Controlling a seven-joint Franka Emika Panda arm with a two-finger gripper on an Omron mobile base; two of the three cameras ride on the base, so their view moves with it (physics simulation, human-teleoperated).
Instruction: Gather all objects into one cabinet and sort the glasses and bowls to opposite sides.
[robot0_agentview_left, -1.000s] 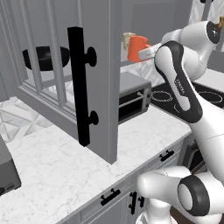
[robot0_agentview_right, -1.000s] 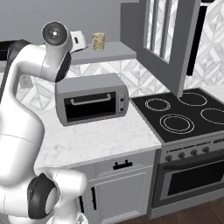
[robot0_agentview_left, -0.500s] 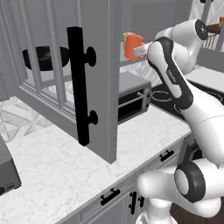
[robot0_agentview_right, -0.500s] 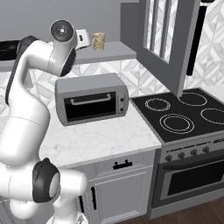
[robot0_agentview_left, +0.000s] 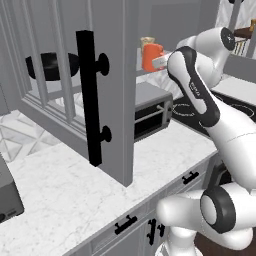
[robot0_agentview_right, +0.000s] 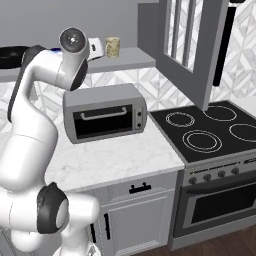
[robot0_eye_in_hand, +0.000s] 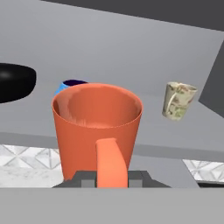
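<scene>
An orange mug (robot0_eye_in_hand: 97, 127) stands upright in front of the hand camera, and my gripper (robot0_eye_in_hand: 112, 177) is shut on its handle. On the open cabinet's shelf (robot0_eye_in_hand: 175, 148) behind it sit a black bowl (robot0_eye_in_hand: 13, 81) at the left, a small blue bowl (robot0_eye_in_hand: 70, 84) partly hidden by the mug, and a pale cup (robot0_eye_in_hand: 178, 100) at the right. From the left base camera the orange mug (robot0_agentview_left: 151, 56) hangs at the shelf in my gripper (robot0_agentview_left: 161, 61), just in front of the pale cup (robot0_agentview_left: 146, 41). The black bowl (robot0_agentview_left: 50, 66) shows behind the barred door (robot0_agentview_left: 107, 90).
The open cabinet door with its long black handle (robot0_agentview_left: 90, 100) juts out over the marble counter (robot0_agentview_left: 75, 190). A grey toaster oven (robot0_agentview_right: 105, 117) stands under the shelf. The stove (robot0_agentview_right: 210, 130) lies to the right, below a second open door (robot0_agentview_right: 192, 50).
My arm has folded and its elbow has swung closer to the cabinet. The mug has stayed at the shelf, shifting only slightly, still gripped by its handle.
</scene>
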